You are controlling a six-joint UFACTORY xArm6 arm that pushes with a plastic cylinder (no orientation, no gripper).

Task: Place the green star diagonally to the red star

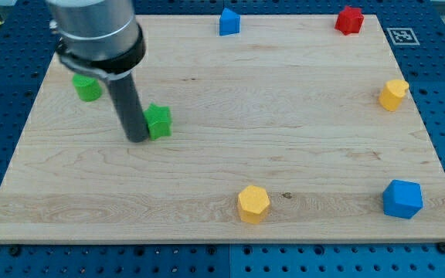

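No readable words, numbers or brand names are seen; only a black-and-white square marker (399, 35) is displayed at the bench's (300, 154) top-right corner.

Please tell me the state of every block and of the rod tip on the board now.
my tip: down on the board, touching the green star's left side.
green star: flat, against my tip.
green block: flat, alone.
red star: top right corner, untouched.
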